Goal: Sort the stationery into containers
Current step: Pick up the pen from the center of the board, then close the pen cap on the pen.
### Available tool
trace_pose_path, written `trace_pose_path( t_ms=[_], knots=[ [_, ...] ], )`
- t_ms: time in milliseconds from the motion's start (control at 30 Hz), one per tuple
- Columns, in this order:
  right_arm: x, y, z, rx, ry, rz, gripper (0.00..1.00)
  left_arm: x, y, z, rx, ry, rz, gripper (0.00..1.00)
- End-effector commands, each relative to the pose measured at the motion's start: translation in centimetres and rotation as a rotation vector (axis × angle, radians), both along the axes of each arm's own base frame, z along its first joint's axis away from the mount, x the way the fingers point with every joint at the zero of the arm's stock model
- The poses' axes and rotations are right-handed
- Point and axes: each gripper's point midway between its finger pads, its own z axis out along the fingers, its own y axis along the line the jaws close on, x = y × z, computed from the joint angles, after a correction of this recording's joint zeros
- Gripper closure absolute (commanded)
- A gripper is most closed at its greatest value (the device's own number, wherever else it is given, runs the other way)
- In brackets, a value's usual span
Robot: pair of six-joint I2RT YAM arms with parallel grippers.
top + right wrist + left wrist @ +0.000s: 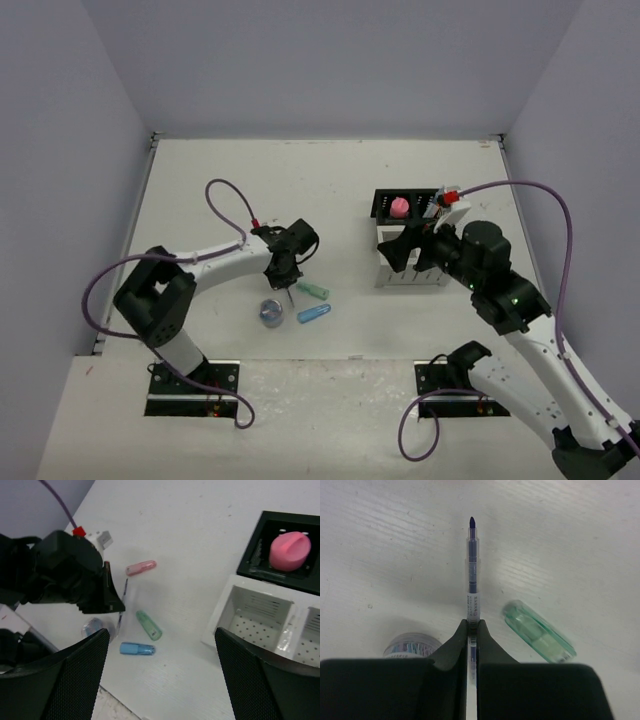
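Note:
My left gripper is shut on a thin clear pen with a dark blue tip, held roughly level just above the table; it also shows from above. A mint capsule lies right of the pen, and a round blue-grey roll left of it. A blue capsule lies in front of them. A pink capsule lies beyond the left gripper. My right gripper is open and empty, hovering over the white organiser. The black organiser behind it holds a pink round piece.
The two organisers stand together right of centre, black behind white. Purple cables loop over both arms. Walls enclose the table on the left, back and right.

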Motion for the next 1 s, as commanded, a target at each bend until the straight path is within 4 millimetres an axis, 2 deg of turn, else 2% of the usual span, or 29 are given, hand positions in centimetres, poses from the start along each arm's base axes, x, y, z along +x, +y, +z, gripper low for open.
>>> trace_pose_path(
  t_ms=[0, 33, 100, 167, 233, 267, 367, 400, 467, 500, 567, 667, 700, 833, 967],
  knots=[
    [-3.7, 4.6, -1.3, -0.019, 0.048, 0.315, 0.14, 2.4, -0.9, 7.4, -0.135, -0.235, -0.083, 1.0],
    [-4.1, 5.0, -2.0, -0.054, 0.066, 0.333, 0.14, 2.4, -1.3, 9.2, -0.186, -0.286, -0.111, 1.0],
    [-4.8, 5.8, -3.6, -0.146, 0.1, 0.348, 0.15, 2.5, -1.7, 11.0, -0.248, -0.358, -0.159, 1.0],
    [-6.4, 6.8, -5.4, -0.261, 0.139, 0.393, 0.18, 2.3, -2.2, 15.3, -0.357, -0.501, -0.237, 1.0],
    [-7.4, 7.0, -7.3, -0.37, 0.189, 0.406, 0.21, 1.6, -1.5, 18.3, -0.402, -0.601, -0.275, 1.0],
    [-7.6, 6.9, -8.0, -0.401, 0.219, 0.406, 0.22, 1.6, -1.3, 18.5, -0.389, -0.618, -0.303, 1.0],
    [-9.2, 7.0, -10.9, -0.578, 0.272, 0.391, 0.29, -0.1, 1.2, 24.8, -0.381, -0.845, -0.423, 1.0],
    [-9.6, 7.2, -11.7, -0.61, 0.292, 0.389, 0.32, -0.6, 1.9, 26.2, -0.358, -0.909, -0.48, 1.0],
    [-10.2, 7.7, -12.8, -0.661, 0.308, 0.396, 0.37, -1.4, 2.9, 27.8, -0.339, -0.98, -0.525, 1.0],
    [-10.8, 8.2, -14.0, -0.716, 0.315, 0.406, 0.39, -2.4, 4.0, 29.3, -0.327, -1.046, -0.555, 1.0],
    [-10.9, 8.7, -16.2, -0.797, 0.323, 0.399, 0.41, -4.0, 5.1, 30.9, -0.333, -1.12, -0.598, 1.0],
    [-10.7, 8.8, -18.6, -0.894, 0.324, 0.395, 0.5, -5.4, 6.1, 31.6, -0.319, -1.187, -0.648, 1.0],
    [-10.7, 9.2, -18.7, -0.904, 0.319, 0.402, 0.51, -5.9, 6.6, 31.5, -0.321, -1.203, -0.649, 1.0],
    [-12.6, 11.1, -19.9, -0.904, 0.325, 0.536, 0.51, -6.3, 7.1, 30.5, -0.298, -1.202, -0.663, 1.0],
    [-14.5, 10.8, -22.0, -0.976, 0.427, 0.599, 0.54, -6.2, 7.2, 29.1, -0.278, -1.18, -0.669, 1.0]
  ],
)
